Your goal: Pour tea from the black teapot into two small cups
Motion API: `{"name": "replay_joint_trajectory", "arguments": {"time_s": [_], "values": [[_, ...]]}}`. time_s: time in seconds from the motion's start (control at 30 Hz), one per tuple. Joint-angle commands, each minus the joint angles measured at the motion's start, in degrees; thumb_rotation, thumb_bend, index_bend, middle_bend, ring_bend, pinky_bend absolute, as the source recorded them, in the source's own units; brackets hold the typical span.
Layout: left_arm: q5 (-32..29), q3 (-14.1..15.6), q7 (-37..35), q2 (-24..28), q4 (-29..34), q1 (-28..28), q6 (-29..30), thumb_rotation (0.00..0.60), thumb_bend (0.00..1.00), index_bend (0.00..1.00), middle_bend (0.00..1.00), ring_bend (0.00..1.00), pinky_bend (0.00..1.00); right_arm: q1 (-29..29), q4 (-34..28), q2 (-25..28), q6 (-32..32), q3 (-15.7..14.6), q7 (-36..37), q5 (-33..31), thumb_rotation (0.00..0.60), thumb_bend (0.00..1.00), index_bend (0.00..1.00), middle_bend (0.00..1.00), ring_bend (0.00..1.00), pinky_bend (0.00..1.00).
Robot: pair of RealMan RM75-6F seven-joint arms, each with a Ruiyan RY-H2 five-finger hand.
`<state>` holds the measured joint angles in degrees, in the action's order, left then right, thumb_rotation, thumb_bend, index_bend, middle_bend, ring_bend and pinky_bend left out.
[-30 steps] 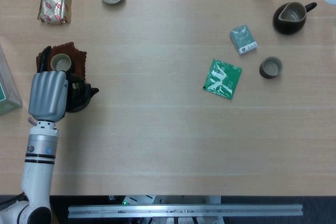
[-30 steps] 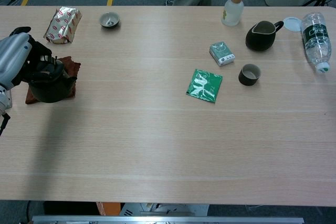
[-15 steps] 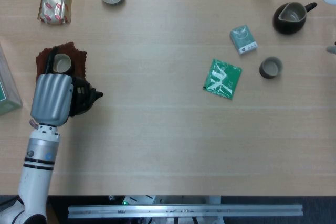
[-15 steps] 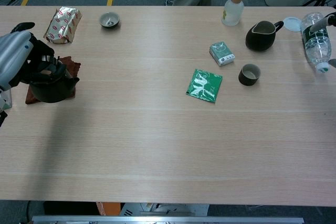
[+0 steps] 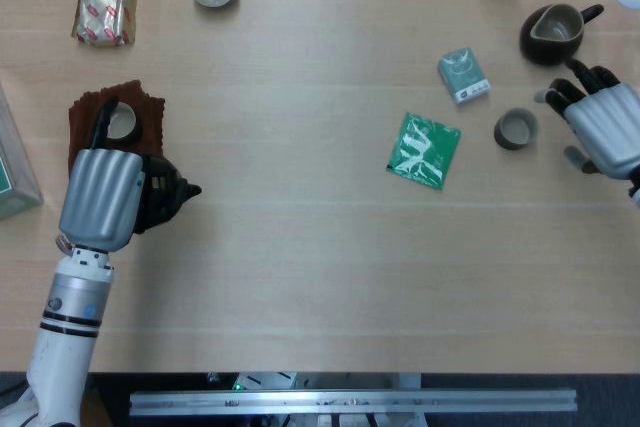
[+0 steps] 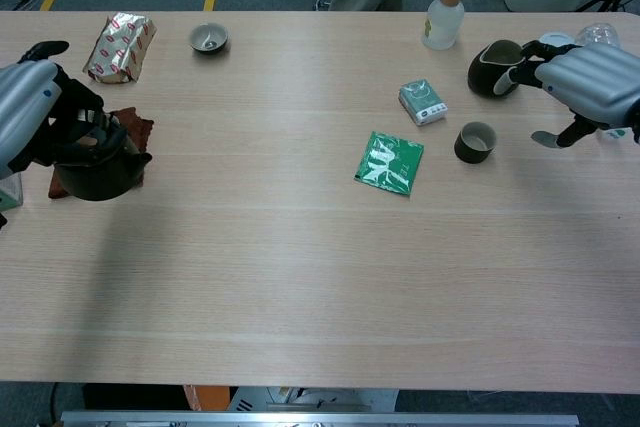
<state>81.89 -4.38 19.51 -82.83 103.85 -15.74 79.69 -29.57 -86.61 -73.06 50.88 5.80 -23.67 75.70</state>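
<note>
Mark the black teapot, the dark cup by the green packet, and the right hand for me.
black teapot (image 6: 95,175), chest view, on its front body wall.
dark cup (image 5: 516,129), head view, on its inside.
right hand (image 5: 606,127), head view, on the back of the hand.

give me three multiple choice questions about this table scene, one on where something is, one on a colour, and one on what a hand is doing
1. Where does the dark small cup stand?
A. right of the green packet
B. on the brown cloth
C. beside the foil bag

2. What colour is the teapot?
A. white
B. black
C. red

3. What is the left hand doing?
A. resting flat on the table
B. holding the bottle
C. gripping the teapot

Answers:
1. A, the head view shows the cup just to the right of the packet.
2. B, the chest view shows its body black.
3. C, its fingers wrap the teapot's handle side, while the right hand holds nothing, fingers apart.
</note>
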Motion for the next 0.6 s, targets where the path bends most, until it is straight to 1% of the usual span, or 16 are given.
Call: {"name": "replay_joint_trajectory", "arguments": {"time_s": [0.03, 0.17, 0.37, 0.6], "values": [[-0.1, 0.2, 0.0, 0.3, 0.2, 0.1, -0.1, 0.596, 0.39, 0.91, 1.00, 0.85, 0.04, -1.5, 3.0, -2.9, -1.6, 0.2, -2.3, -2.3, 0.600, 0.25, 0.25, 0.26, 0.07, 0.20], [-0.3, 0.4, -0.1, 0.8, 0.4, 0.3, -0.2, 0.594, 0.39, 0.91, 1.00, 0.85, 0.04, -2.6, 6.1, -5.7, -2.6, -0.1, -3.7, -4.4, 0.600, 0.24, 0.25, 0.26, 0.07, 0.20], [-0.4, 0.6, -0.3, 1.0, 0.4, 0.4, -0.5, 0.594, 0.39, 0.91, 1.00, 0.85, 0.04, -4.1, 9.6, -9.0, -3.8, -0.7, -5.7, -6.7, 0.600, 0.20, 0.25, 0.26, 0.07, 0.20], [-0.6, 0.6, -0.6, 1.1, 0.3, 0.5, -0.5, 0.596, 0.39, 0.91, 1.00, 0.85, 0.04, -5.4, 12.8, -12.0, -4.5, -1.5, -8.4, -8.8, 0.600, 0.20, 0.25, 0.26, 0.07, 0.20]]}}
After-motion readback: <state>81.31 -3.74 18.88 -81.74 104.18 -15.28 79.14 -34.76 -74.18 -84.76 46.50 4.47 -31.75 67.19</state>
